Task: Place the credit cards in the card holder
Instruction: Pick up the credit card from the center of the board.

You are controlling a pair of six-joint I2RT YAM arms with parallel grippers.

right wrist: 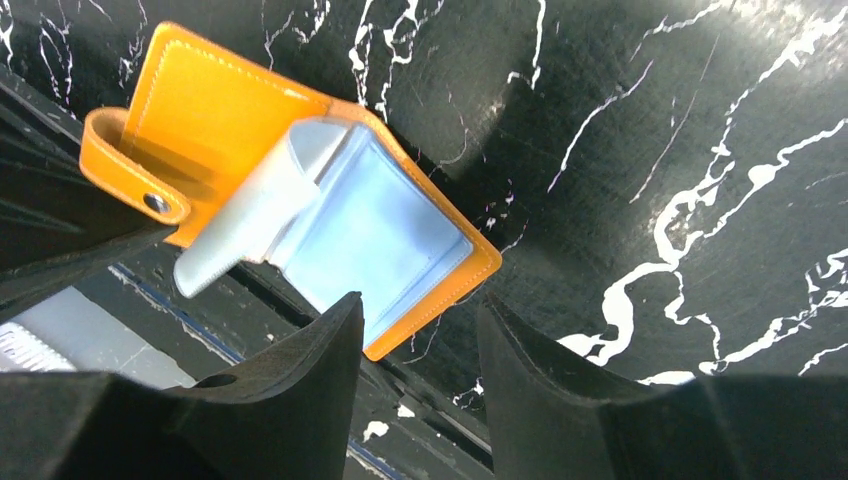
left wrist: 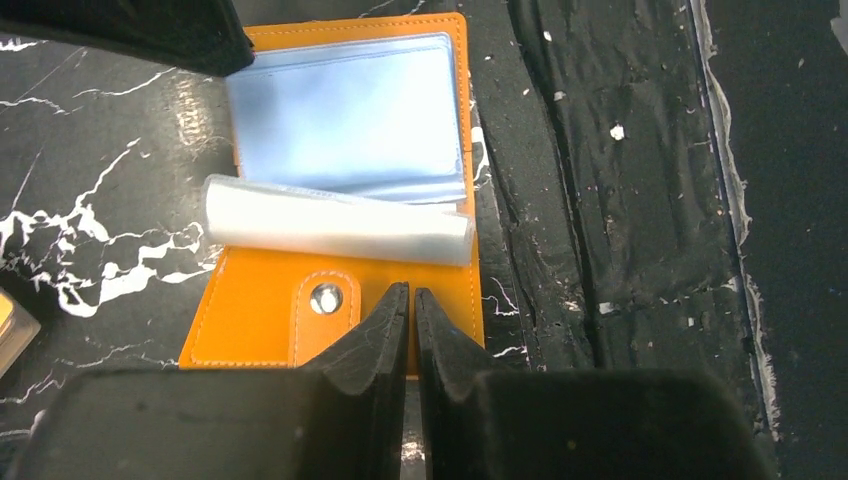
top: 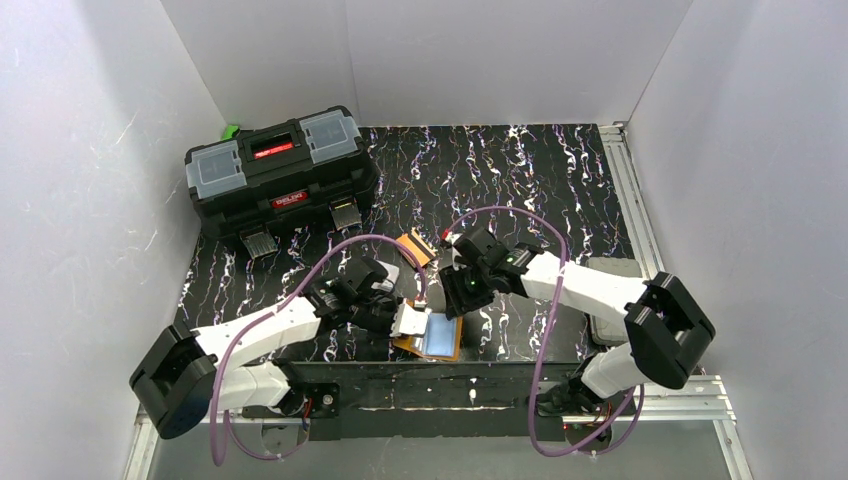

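The orange card holder [top: 437,338] lies open near the table's front edge, its bluish sleeves [left wrist: 350,110] facing up and one clear sleeve [left wrist: 335,222] curled into a roll across the middle. My left gripper [top: 397,318] is shut, and its tips [left wrist: 412,298] sit over the near orange flap beside the snap tab [left wrist: 325,298], with nothing visible between them. My right gripper [right wrist: 420,330] hovers open just above the holder's [right wrist: 210,100] sleeve-side corner, with nothing between its fingers. Orange credit cards [top: 416,247] with a dark stripe lie behind the two grippers.
A big black toolbox [top: 280,172] with grey lid trays stands at the back left. The card holder lies right by the table's raised front lip [top: 500,372]. White walls close in on three sides.
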